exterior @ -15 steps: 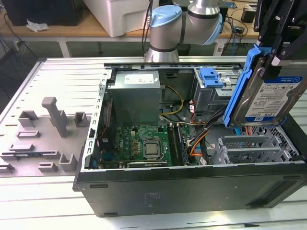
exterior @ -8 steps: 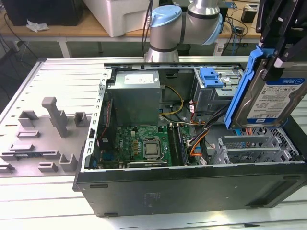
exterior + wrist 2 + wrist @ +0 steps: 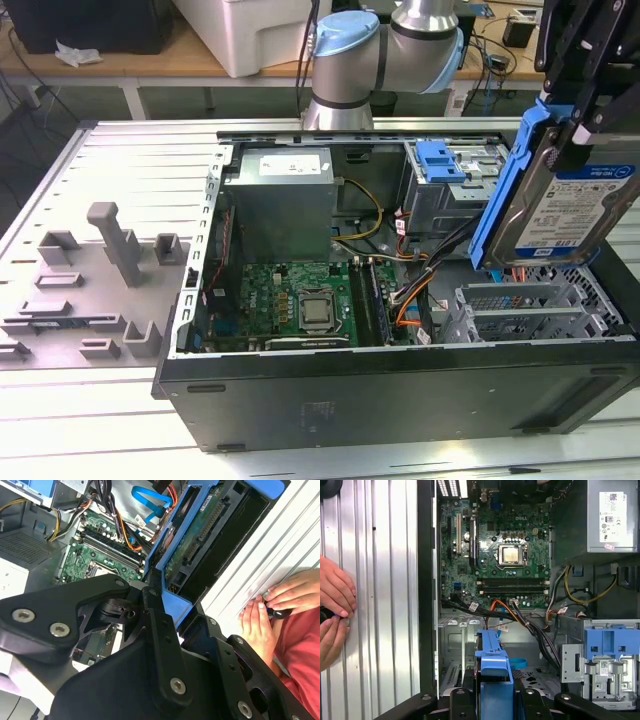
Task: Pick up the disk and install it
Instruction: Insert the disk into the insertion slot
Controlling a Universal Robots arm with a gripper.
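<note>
case (image 3: pixel 400 380) top open | cables (image 3: pixel 420 285) cross btwn mobo (image 3: pixel 300 305) & drive cage (image 3: pixel 450 185) | disk (image 3: pixel 560 210) in pincer (image 3: pixel 580 135) hangs over case

At the exterior view's right, disk (image 3: pixel 565 215) above open computer case (image 3: pixel 400 390).

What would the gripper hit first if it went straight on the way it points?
The gripper, holding the disk, would probably meet the grey metal cage in the computer case first; depth is unclear.

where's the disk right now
The disk is at the exterior view's right, held tilted on edge by the gripper above that end of the open computer case.
</note>
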